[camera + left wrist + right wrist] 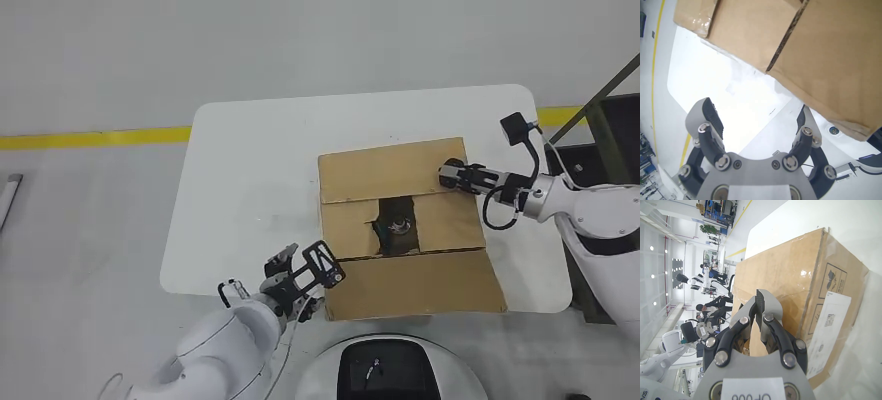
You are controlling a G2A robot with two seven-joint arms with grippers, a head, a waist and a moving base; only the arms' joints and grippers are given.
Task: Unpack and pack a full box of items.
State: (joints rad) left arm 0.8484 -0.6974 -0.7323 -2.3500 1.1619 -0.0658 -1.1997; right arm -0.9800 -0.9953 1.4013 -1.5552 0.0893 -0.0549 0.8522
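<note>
Cardboard box (400, 170) stands right of centre on the white table (250, 180), its near flap (415, 285) reaching the near edge. Whatever shows through the centre gap is too dark to identify. The right gripper (758, 300) pinches the side flap (450, 225). The left gripper (755, 111), spread wide and empty, hovers by the box's near left corner.

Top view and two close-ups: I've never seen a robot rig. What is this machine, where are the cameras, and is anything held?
This is a two-armed robot at a white table. One camera looks down from above; one sits on each wrist, behind its gripper. A cardboard box stands on the table, its top partly open. The left gripper is open and empty beside the box's corner. The right gripper is shut at the box's top; whether it grips the cardboard is unclear.
</note>
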